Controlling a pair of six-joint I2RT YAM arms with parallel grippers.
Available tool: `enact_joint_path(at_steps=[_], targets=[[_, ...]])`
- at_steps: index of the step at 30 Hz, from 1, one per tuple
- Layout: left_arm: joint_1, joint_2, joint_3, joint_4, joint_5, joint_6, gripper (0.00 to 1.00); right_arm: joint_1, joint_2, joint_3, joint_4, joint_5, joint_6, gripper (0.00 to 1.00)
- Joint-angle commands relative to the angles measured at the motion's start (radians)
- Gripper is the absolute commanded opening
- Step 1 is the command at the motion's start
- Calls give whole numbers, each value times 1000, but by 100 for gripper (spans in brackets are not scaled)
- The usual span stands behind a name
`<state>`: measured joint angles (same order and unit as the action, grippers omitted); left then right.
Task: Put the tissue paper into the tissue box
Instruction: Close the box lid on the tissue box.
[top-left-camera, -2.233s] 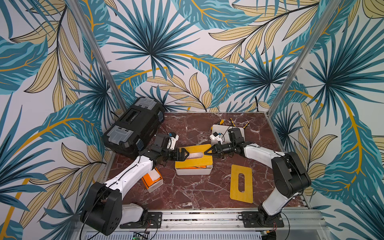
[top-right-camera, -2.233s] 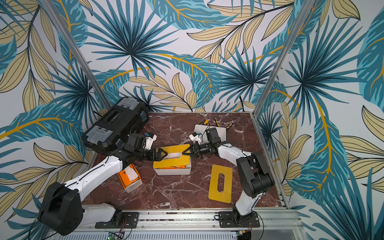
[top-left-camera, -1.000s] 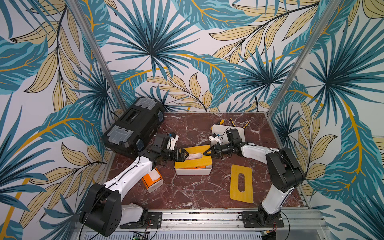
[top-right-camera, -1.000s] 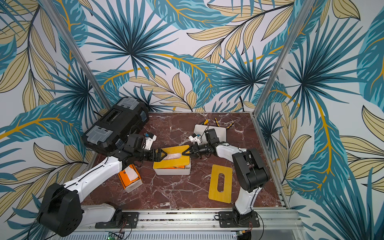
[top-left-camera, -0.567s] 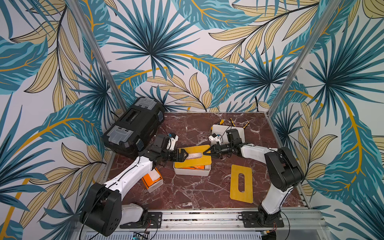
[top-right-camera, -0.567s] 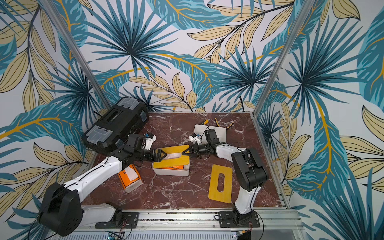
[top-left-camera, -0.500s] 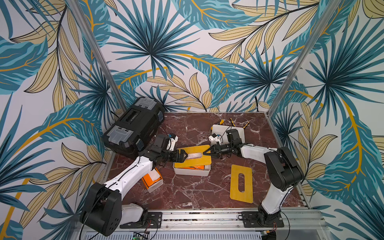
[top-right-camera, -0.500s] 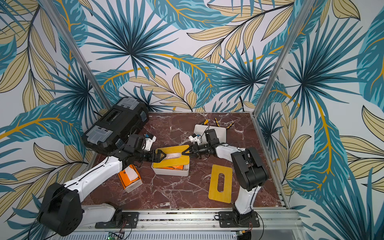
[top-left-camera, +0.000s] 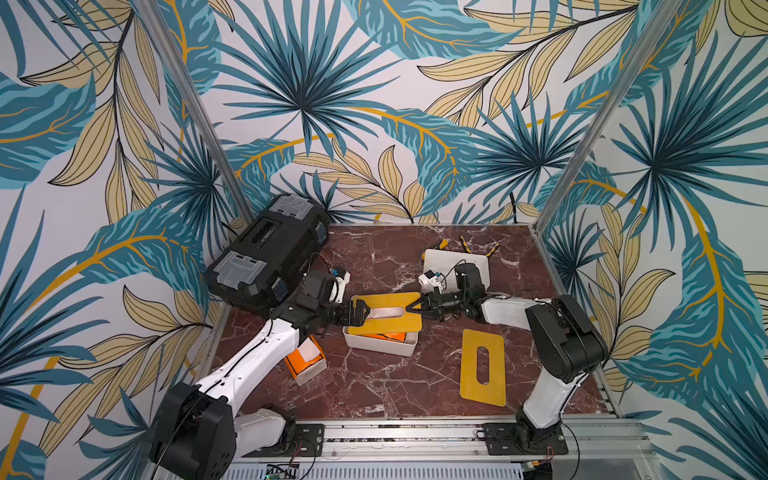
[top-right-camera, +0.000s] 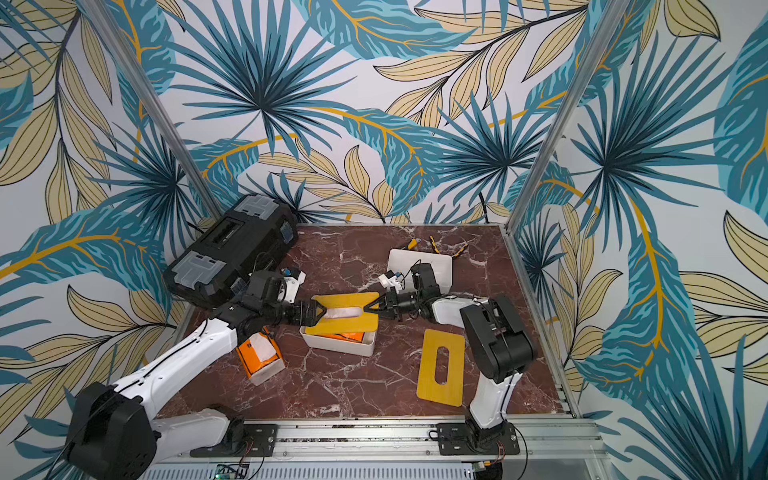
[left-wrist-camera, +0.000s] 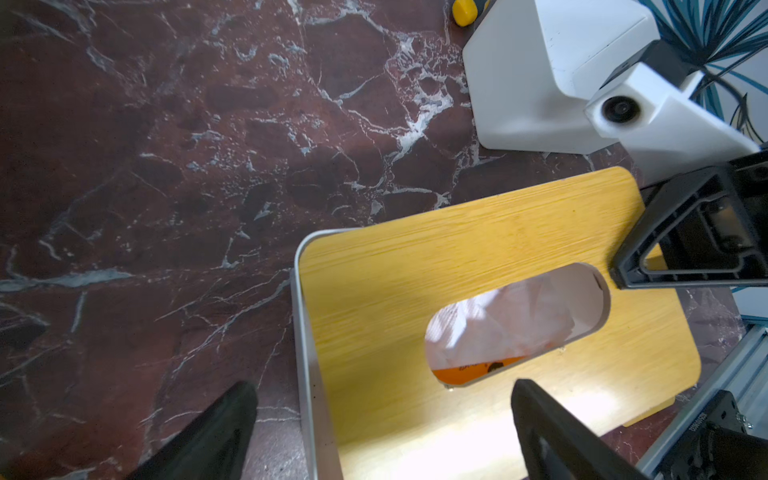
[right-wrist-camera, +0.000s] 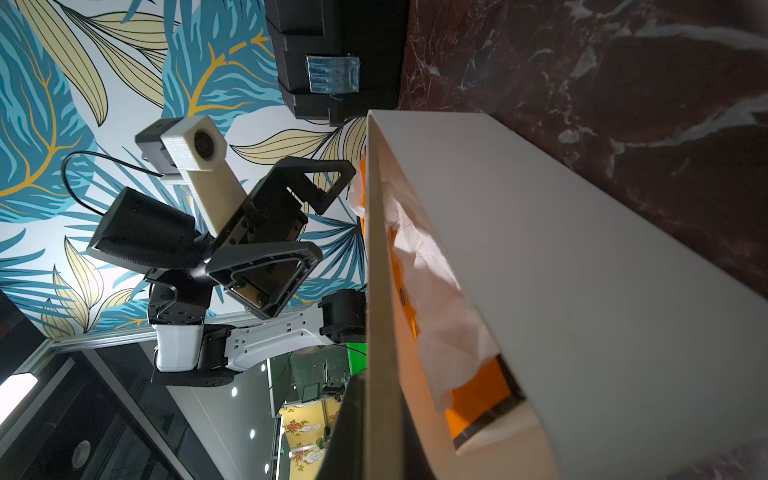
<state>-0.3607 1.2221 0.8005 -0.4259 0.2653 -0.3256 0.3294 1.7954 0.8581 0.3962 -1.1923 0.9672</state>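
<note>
- The white tissue box (top-left-camera: 380, 347) is seen near the middle of the red marble table (top-left-camera: 374, 386) in both top views, with its long side running left to right.
- A wooden lid (top-left-camera: 395, 324) with an oval slot is laid over the tissue box at a slant; its left short edge is down at the box's left end and its right edge is raised above the rim.
- The right gripper (top-left-camera: 409, 308) is clamped tight on the right-hand short edge of the wooden lid; in the right wrist view the lid is seen edge-on, running out from between the dark fingers.
- The left gripper (top-left-camera: 365, 312) is spread wide at the left end of the lid, with nothing between its jaws. In the left wrist view one finger (left-wrist-camera: 216, 432) is seen over the table beside the box and the other over the lid; contact cannot be told.
- The tissue paper (left-wrist-camera: 519, 316) is seen inside the box through the slot, white and crumpled, lying on an orange pack (left-wrist-camera: 465, 370). In the right wrist view it is also visible under the raised lid (right-wrist-camera: 432, 291).
- A second slotted lid (top-left-camera: 483, 368) is laid flat on the table, right of the box and nearer.
- A black toolbox (top-left-camera: 266, 249) is set at the far left, and another white box (top-left-camera: 453, 259) at the far right.
- An orange tissue pack in a white tray (top-left-camera: 305, 357) is seen on the near left, partly under the left arm.
</note>
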Motion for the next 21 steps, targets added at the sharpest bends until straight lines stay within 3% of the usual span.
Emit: enact_joint_path(at_steps=[1,14,21], targets=[[6,-6,-57,50,12,-21,100,6,-56,-50,96,106,95,0],[3,-101,-245,320,117,-179,100,89,-102,-86,183,202,166,0],[3,-135,-281,323,128,-190,100,101,-99,-108,263,213,212,0]])
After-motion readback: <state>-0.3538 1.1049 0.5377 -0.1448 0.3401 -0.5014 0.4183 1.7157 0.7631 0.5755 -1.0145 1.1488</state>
